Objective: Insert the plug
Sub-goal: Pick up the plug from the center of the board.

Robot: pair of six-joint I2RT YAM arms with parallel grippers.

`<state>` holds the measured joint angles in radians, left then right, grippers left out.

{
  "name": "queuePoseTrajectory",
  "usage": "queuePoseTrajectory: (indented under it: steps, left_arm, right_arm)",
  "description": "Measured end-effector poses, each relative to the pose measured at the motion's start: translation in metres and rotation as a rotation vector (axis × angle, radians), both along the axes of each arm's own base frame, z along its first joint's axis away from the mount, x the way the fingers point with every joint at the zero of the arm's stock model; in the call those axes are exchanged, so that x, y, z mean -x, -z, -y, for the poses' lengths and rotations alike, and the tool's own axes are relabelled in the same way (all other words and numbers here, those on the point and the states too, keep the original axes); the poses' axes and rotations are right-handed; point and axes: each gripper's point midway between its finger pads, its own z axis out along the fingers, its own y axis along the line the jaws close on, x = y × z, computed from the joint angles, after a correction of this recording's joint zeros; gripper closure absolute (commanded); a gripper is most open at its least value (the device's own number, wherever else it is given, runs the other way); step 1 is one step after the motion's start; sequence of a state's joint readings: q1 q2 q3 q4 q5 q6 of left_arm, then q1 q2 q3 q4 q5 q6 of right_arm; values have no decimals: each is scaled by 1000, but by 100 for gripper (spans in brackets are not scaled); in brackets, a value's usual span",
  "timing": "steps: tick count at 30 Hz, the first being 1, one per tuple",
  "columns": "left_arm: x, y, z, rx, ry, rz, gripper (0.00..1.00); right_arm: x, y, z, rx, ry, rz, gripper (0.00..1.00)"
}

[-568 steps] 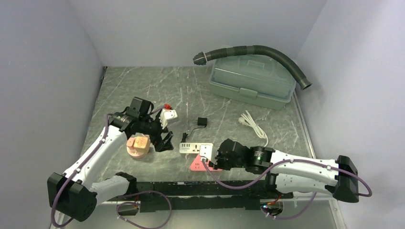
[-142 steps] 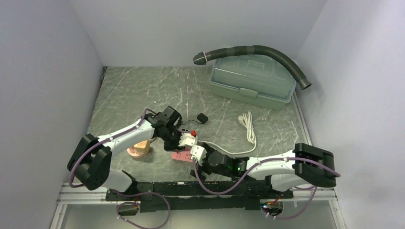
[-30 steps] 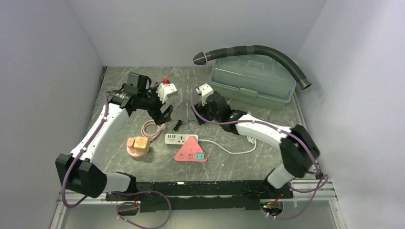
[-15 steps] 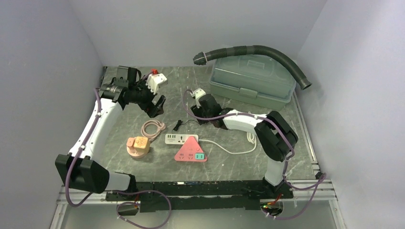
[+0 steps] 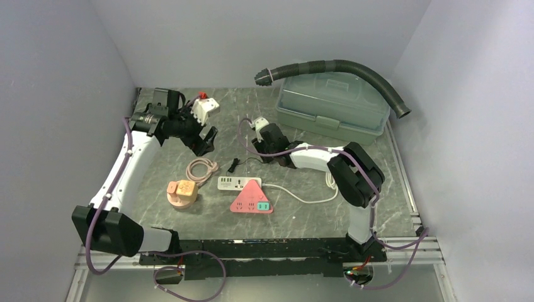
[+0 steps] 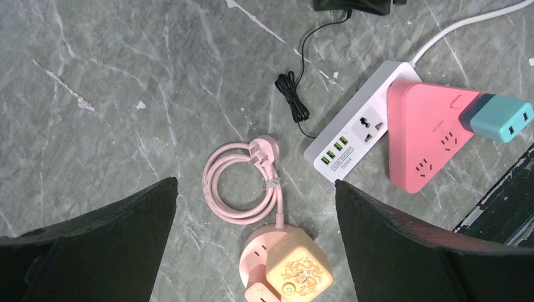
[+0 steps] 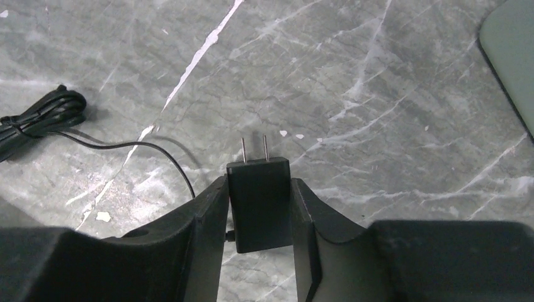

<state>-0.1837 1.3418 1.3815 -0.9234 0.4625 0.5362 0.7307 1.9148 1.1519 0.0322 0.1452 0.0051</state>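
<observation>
The black plug (image 7: 259,202) stands between the fingers of my right gripper (image 7: 258,184), its two prongs pointing away. Both fingers press its sides, and it rests low over the marble table. Its thin black cable (image 7: 126,146) runs left to a tied bundle (image 7: 38,113). In the top view my right gripper (image 5: 267,151) hides the plug. The white power strip (image 5: 230,183) lies nearer the front, beside a pink triangular strip (image 5: 250,199). My left gripper (image 5: 206,139) hovers open at the back left, with nothing between its jaws.
A pink round socket with an orange cube (image 6: 283,264) and its coiled pink cord (image 6: 242,189) lie under the left gripper. A teal adapter (image 6: 500,117) sits in the pink strip. The green toolbox (image 5: 330,104) and black hose (image 5: 340,66) stand at the back right.
My right gripper has slid left and down to the table and now has its jaws around the black plug. The left arm drew back to the far left, still open.
</observation>
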Motion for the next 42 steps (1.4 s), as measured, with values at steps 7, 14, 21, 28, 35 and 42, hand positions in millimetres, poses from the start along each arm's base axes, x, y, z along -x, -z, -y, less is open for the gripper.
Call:
queuePoseTrajectory:
  steps: [7, 14, 21, 28, 35, 42]
  left_arm:
    - [4, 1, -4, -12, -9, 5, 0]
    - [4, 0, -4, -10, -12, 7, 0]
    - [4, 0, -4, -9, -13, 9, 0]
    - [3, -5, -2, 0, -4, 32, 0]
    - [13, -45, 10, 47, 152, 232, 0]
    - [16, -87, 19, 60, 263, 438, 0]
  right_arm:
    - [-4, -4, -2, -22, -8, 3, 50]
    - [1, 4, -1, -13, -20, -27, 57]
    - [4, 6, -1, -24, -18, -38, 90]
    - [8, -14, -6, -58, -52, -25, 89]
    - [28, -163, -24, -331, -200, 214, 88]
    - [80, -284, -53, -545, -394, 459, 88]
